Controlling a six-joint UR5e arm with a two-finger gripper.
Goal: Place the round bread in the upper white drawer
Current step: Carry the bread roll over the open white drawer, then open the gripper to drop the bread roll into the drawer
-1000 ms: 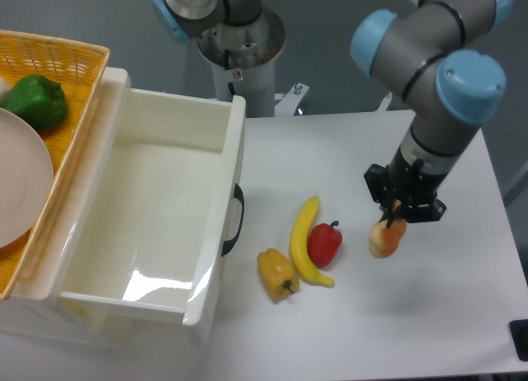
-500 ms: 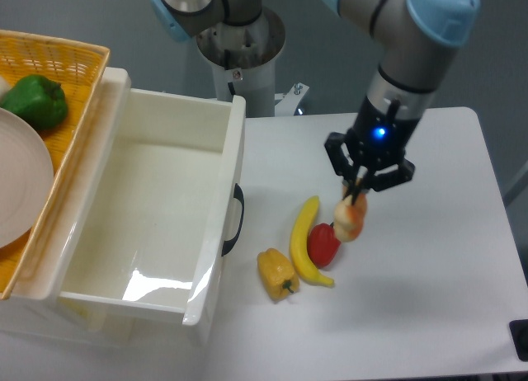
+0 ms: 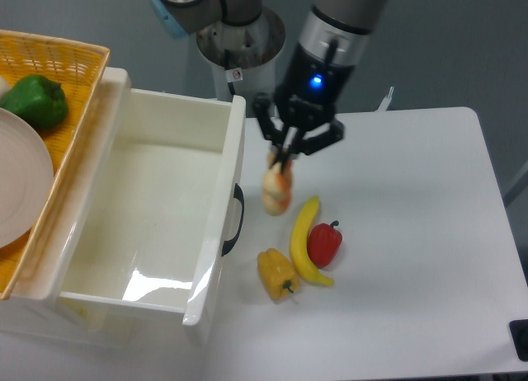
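Presently your tool (image 3: 283, 160) is closed narrowly on the round bread (image 3: 277, 190), pinching it at its upper end so that the bun hangs below the fingertips, clear of the worktop (image 3: 412, 257). It sits just to the right of the upper white drawer (image 3: 148, 216), near the front wall and above the black handle (image 3: 235, 220), not yet over the open cavity.

Judged from its look, the bread is light and soft, with a lumpy crust that will dent under pressure; a grip at one end lets it swing, so a hold nearer the middle would be steadier. You should expect little risk of breakage, but some risk of it slipping or tearing free if moved sharply.

Noted on the worktop below and to the right: a banana (image 3: 305, 241), a red pepper (image 3: 324, 243) touching it, and a yellow bell pepper (image 3: 277, 273) just beside.
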